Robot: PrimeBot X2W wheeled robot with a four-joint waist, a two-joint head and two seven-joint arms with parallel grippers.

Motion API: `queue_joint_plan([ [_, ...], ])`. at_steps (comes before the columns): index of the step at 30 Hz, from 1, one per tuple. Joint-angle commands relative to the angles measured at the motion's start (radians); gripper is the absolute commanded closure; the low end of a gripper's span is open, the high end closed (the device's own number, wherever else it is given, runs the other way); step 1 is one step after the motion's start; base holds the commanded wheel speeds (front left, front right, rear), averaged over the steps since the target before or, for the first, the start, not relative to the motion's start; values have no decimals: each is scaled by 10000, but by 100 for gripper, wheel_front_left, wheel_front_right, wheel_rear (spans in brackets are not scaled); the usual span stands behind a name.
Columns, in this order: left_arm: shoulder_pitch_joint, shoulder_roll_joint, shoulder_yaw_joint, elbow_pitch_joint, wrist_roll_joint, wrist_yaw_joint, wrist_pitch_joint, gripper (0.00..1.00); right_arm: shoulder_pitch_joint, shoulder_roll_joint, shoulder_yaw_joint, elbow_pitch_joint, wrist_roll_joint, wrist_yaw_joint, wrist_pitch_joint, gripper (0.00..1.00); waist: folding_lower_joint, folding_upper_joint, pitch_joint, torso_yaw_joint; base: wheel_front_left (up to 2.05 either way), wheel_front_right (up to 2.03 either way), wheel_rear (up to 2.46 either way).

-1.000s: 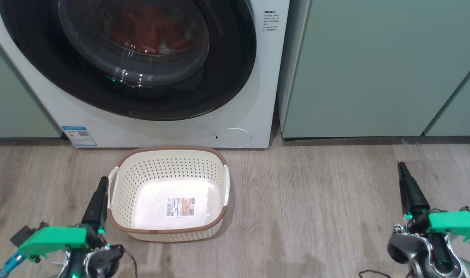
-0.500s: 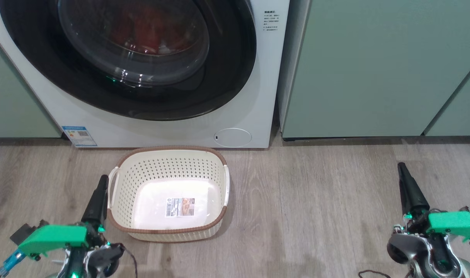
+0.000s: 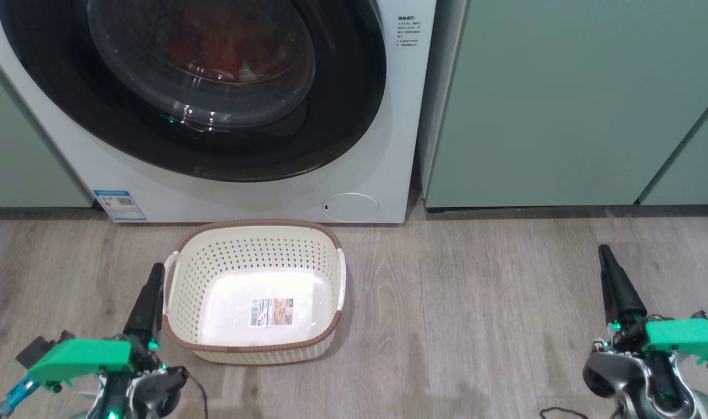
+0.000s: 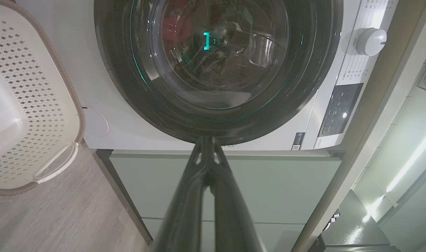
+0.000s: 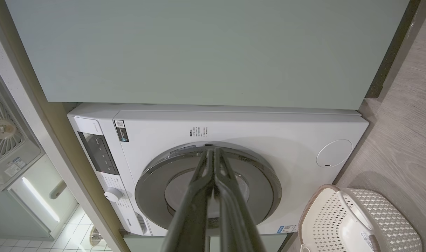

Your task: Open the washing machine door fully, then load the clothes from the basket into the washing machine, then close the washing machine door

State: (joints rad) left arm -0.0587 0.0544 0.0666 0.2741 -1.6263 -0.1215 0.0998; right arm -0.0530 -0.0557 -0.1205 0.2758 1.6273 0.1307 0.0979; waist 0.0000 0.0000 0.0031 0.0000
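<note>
At the lower left of my head view, the left gripper (image 3: 155, 273) sits low over the wooden floor (image 3: 476, 326). Its two dark fingers are pressed together with nothing between them, and the tip is just beside the left handle of the basket (image 3: 243, 250). The basket stands on the floor right in front of the washing machine (image 3: 68, 157), and I can see its bare base with a sticker (image 3: 271, 312). Above it, the washing machine door (image 3: 342, 116) lies flush against the white front, closed. Through its glass bowl I can make out the clothes (image 3: 226, 41), red, inside the drum. A small round flap (image 3: 350, 206) sits low on the machine's right side. Further right stands a pale green cabinet (image 3: 563, 105). At the lower right, the right gripper (image 3: 605, 256) hovers above the floor, well apart from the basket, with its fingers closed tight and gripping nothing. In my right wrist view its tip lines up with the door's rim.
</note>
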Motion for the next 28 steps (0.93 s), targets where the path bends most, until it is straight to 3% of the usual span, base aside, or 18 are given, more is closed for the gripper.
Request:
queue_joint_plan([
  [1,-482,48,354,-294,80,-92,39,100,-538,-33,184,-317,-90,0,59,100,0,0,0,0,0,0,0],
  [28,-486,18,396,-293,115,-92,74,100,-542,-4,142,-315,-126,0,93,100,0,0,0,0,0,0,0],
])
